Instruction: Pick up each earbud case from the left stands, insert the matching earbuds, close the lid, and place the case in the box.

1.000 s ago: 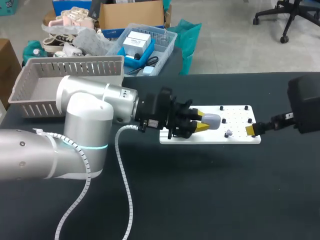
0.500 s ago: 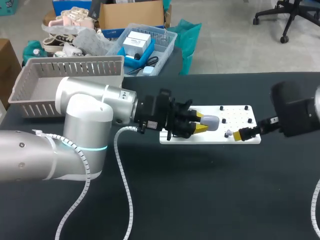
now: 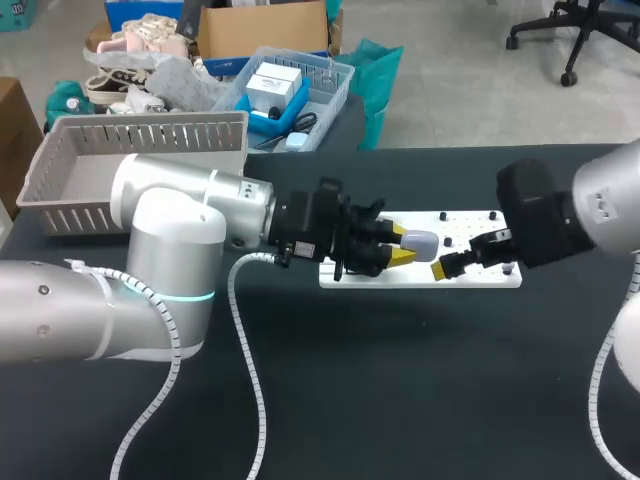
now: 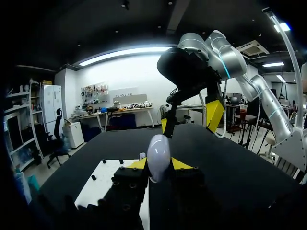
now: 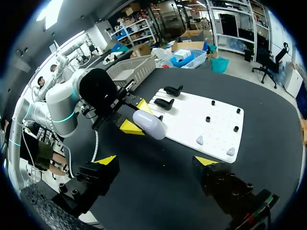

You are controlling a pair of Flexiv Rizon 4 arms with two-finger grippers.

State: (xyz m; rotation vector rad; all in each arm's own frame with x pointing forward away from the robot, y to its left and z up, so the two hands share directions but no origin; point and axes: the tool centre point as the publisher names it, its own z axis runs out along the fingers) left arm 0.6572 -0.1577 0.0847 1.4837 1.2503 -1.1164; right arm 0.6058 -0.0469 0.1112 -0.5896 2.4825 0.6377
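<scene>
Right claw [image 3: 447, 268], apart and empty, has swung in toward the earbud case [image 3: 421, 243] clamped in left claw [image 3: 402, 245] above the white board [image 3: 470, 222]; misaligned, it could knock the case loose

Nothing legible is showing on the dark bench [image 3: 400, 400] or on anything lying on it: no words, numbers or signs. One small pale sticker [image 3: 305, 246] is sitting on the black wrist housing of the silver left arm [image 3: 190, 210], just behind its tool. Its print is coming out too small to read from here.
</scene>
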